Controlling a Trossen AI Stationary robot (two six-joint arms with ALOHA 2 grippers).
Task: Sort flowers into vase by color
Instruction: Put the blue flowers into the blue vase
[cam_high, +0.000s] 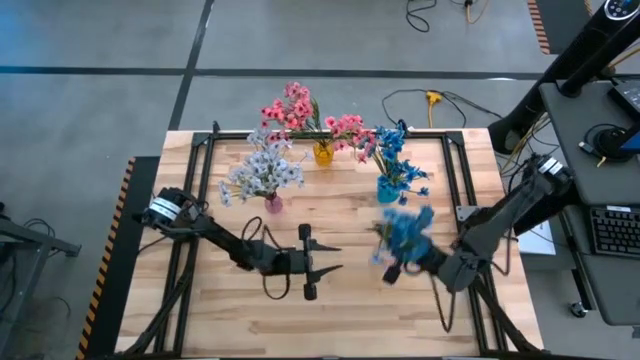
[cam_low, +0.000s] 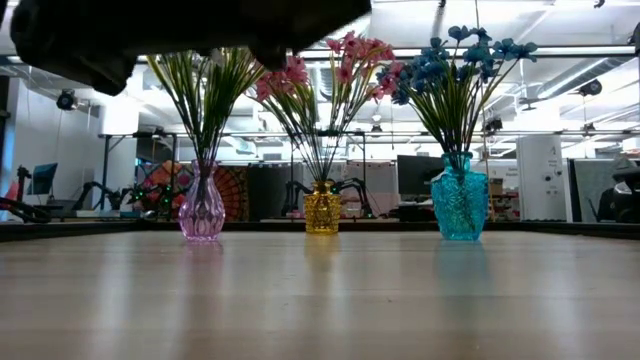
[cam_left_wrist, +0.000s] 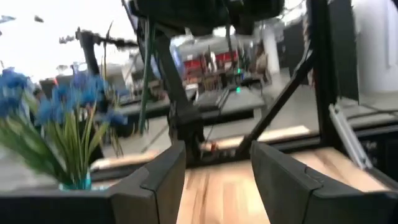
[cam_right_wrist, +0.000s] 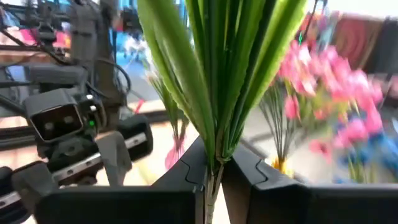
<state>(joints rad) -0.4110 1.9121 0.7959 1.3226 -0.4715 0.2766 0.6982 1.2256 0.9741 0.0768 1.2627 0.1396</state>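
While both arms work over the near half of the table (cam_high: 340, 310), 3 vases stand along its far half, toward 12 o'clock. Going left to right: a pink vase (cam_high: 273, 204) holds the white sprigs (cam_high: 262, 170), with pale clustered blossoms fanned over long thin green stems. At center, farthest back, a yellow vase (cam_high: 323, 153) holds the pink sprigs (cam_high: 300, 110), whose blossoms spread wide to either side. At about 3 o'clock from the pink vase, a teal vase (cam_high: 387, 187) holds blue sprigs (cam_high: 393, 145) with bright blue blossoms; in the low view all 3 bunches stand upright and splay outward from the vase necks.

A 4th bunch, the loose blue sprig (cam_high: 407, 230), is off the table surface, just toward 6 o'clock of the teal vase. Its blossoms are bright blue and blurred in the high view; the right wrist view shows its long green leaves and stems rising in a tight upright sheaf.

At about 6 o'clock of the pink vase, the left gripper (cam_high: 326, 259) points toward 3 o'clock with its fingers (cam_left_wrist: 163, 180) apart and bare wood between them.

At about 5 o'clock of the teal vase, the right gripper (cam_right_wrist: 214, 171) has its jaws clamped on the base of the loose blue sprig's stems.
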